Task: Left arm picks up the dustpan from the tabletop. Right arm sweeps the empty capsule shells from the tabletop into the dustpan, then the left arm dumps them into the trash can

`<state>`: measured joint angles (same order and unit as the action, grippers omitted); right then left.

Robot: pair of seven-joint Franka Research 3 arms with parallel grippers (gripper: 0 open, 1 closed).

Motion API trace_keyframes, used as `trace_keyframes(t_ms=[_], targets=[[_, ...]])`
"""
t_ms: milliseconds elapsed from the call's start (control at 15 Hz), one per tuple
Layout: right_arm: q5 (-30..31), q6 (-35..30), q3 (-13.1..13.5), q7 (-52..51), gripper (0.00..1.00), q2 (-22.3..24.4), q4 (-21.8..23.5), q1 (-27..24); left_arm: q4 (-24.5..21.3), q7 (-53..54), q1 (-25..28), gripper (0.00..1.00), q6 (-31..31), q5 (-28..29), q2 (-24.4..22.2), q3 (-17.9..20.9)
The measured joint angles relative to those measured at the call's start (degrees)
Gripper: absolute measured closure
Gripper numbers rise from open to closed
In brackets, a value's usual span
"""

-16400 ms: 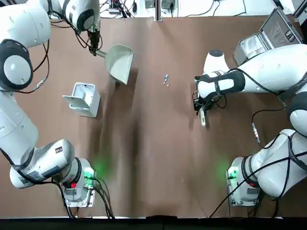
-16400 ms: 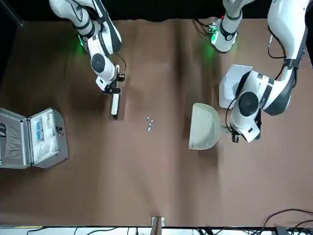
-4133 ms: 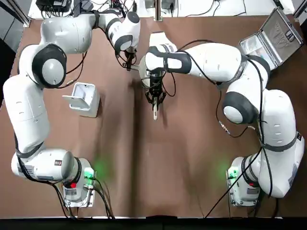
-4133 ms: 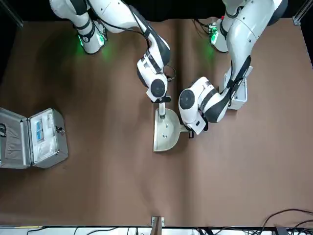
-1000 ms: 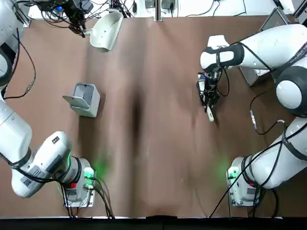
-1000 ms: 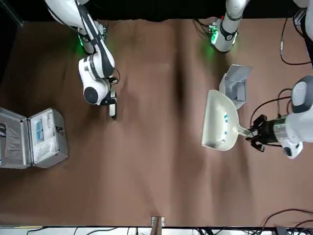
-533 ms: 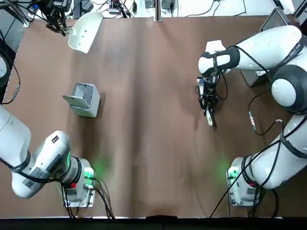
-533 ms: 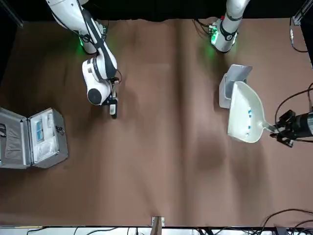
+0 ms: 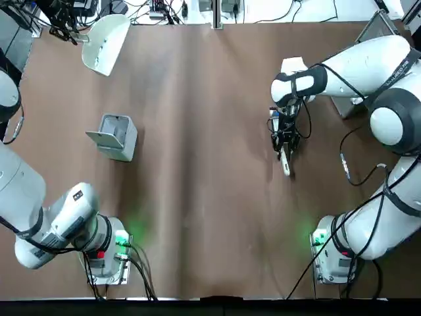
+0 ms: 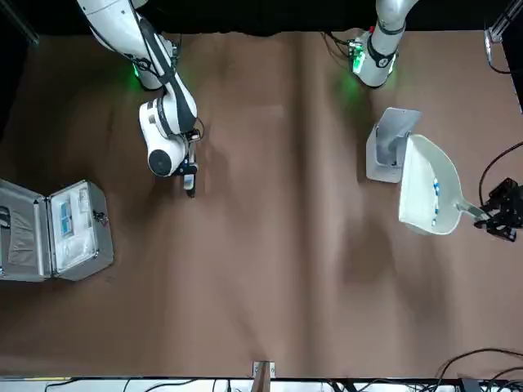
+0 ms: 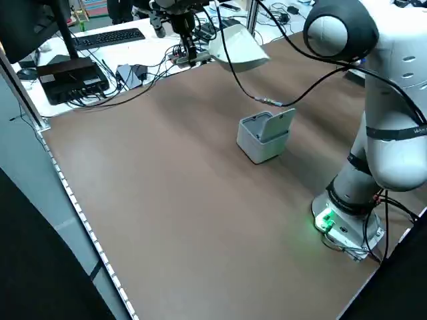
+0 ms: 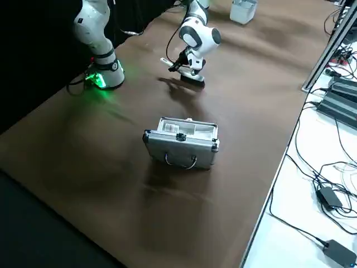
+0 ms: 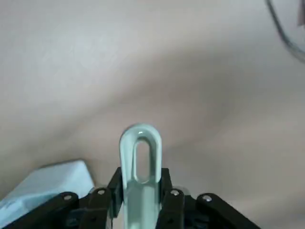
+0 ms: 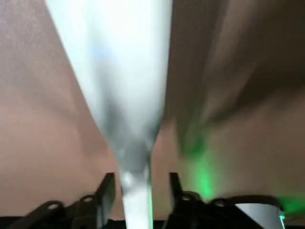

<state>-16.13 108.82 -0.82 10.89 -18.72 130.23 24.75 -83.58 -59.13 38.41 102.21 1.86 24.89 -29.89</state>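
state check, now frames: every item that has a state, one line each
dustpan: lifted off the table, held by its handle, capsule shells inside
capsule shells: in the dustpan
trash can: on the table, lid flipped open
left gripper: shut on the dustpan handle
right gripper: shut on the brush
brush: held low over the table
metal case: open

Silver case (image 10: 55, 231) open on brown table (image 10: 270, 278); contents unclear.

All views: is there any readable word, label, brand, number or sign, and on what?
None can be read.
Left arm: small dark marking near its base, too small to read.
Metal case: pale insert inside, any print too small to read.
Dustpan, trash can: no lettering visible.
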Motion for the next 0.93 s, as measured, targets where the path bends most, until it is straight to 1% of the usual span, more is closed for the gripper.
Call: trace_keyframes(t_ms=[200, 267, 333, 400, 467, 533, 600, 800, 933], targets=[[-0.1, -3.9, 0.0, 0.0, 0.22, 0.0, -1.8, 0.0, -4.7, 1.4, 0.0, 0.66, 7.0, -0.1, -1.8, 1.4], [-0.1, -6.0, 0.1, 0.0, 0.20, 0.0, -3.1, 0.0, -6.1, 1.6, 0.0, 0.66, 8.9, -0.1, -2.2, 1.6], [-0.1, -8.3, 0.2, 0.0, 0.20, 0.0, -4.6, -0.1, -7.3, 1.7, 0.0, 0.66, 10.6, -0.1, -2.6, 1.7], [-0.1, -10.6, 0.3, 0.0, 0.14, 0.1, -6.4, -0.2, -8.5, 1.9, 0.0, 0.66, 12.4, -0.1, -3.0, 1.9], [0.0, -13.0, 0.5, 0.0, 0.06, 0.1, -8.2, -0.4, -9.9, 2.5, 0.0, 0.66, 13.9, -0.1, -3.6, 2.1], [0.0, -15.3, 0.6, 0.0, 0.02, 0.3, -10.4, -1.0, -11.3, 3.9, 0.0, 0.66, 15.1, -0.1, -4.4, 2.5], [0.1, -19.1, 0.8, 0.0, 0.02, 0.5, -15.5, -3.5, -13.6, 7.2, 0.0, 0.66, 16.1, -2.2, -6.0, 3.8], [0.2, -23.2, 1.0, -0.2, 0.02, 0.5, -24.4, -10.3, -16.5, 14.4, 0.1, 0.66, 16.5, -9.2, -8.3, 6.3], [0.2, -24.8, 1.2, -0.3, 0.02, 0.6, -30.1, -14.8, -18.1, 17.2, 0.2, 0.66, 17.3, -11.9, -9.4, 7.3]])
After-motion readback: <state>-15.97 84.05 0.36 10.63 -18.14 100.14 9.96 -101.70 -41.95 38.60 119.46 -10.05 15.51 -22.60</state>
